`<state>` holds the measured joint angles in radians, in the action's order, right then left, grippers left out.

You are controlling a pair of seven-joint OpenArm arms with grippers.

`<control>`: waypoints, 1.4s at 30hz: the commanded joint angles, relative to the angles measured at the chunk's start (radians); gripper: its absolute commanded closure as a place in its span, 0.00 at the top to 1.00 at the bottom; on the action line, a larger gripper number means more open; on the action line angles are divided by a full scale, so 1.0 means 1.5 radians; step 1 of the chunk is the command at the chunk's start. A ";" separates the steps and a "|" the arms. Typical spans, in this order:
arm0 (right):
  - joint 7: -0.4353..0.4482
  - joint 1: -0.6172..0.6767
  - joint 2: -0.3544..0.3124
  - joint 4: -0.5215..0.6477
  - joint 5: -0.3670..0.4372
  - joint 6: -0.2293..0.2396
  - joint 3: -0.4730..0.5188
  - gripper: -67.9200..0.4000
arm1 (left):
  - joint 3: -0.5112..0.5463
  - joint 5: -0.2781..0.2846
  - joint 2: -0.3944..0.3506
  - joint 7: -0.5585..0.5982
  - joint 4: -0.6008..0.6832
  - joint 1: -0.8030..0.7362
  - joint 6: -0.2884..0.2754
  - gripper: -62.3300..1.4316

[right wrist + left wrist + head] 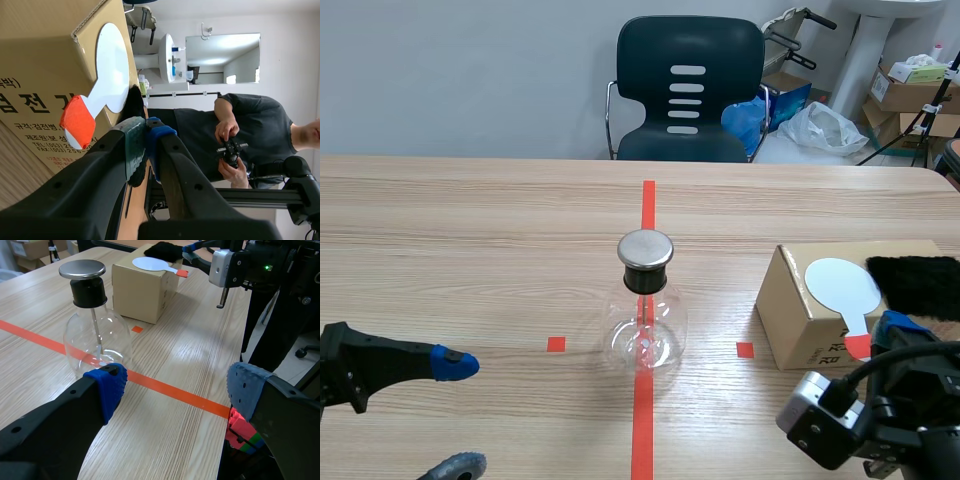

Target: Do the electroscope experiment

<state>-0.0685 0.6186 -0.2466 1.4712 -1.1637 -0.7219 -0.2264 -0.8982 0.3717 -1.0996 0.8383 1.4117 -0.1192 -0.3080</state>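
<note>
well, in the scene view the electroscope (645,310), a glass flask with a black stopper and a flat metal disc on top, stands upright in the middle of the table (470,230), on the long orange-red line. my left gripper (458,415) is low at the left side, well apart from the flask, its two fingers spread. at the right stands a cardboard box (795,320). a white paddle (842,285) with a red handle end lies on its top, and a piece of black fur (920,285) lies just beside the round part. my right gripper (898,325) is at the near edge of the box, close to the red end. a dark chair (690,90) is behind the table.

in the left wrist view my left gripper (175,390) is part open with nothing between the pads. the electroscope (95,340) is just ahead of the blue-padded finger. further on i see the box (142,295), the paddle (150,263) and the fur (165,250).

in the right wrist view my right gripper (145,142) has its two pads pressed together and holds nothing. the paddle (112,65) lies on the box (40,60), its red end just beside the fingertips; touching or not, i cannot tell. far behind is a person (250,125) in a dark shirt.
</note>
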 commanded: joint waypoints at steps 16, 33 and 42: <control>0.020 0.000 -0.007 0.024 -0.027 -0.041 -0.002 0.16 | 0.001 0.004 0.003 0.007 0.007 0.002 -0.001 0.72; 0.014 0.000 0.004 0.008 -0.024 -0.041 -0.082 0.92 | 0.001 0.004 0.003 0.007 0.007 0.002 -0.001 0.72; 0.009 -0.015 0.004 -0.064 -0.022 -0.041 -0.079 1.00 | 0.001 0.004 0.003 0.007 0.007 0.002 -0.001 0.72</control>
<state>-0.0540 0.6140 -0.2405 1.3651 -1.1995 -0.7242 -0.3546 -0.8982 0.3717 -1.0996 0.8383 1.4117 -0.1188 -0.3080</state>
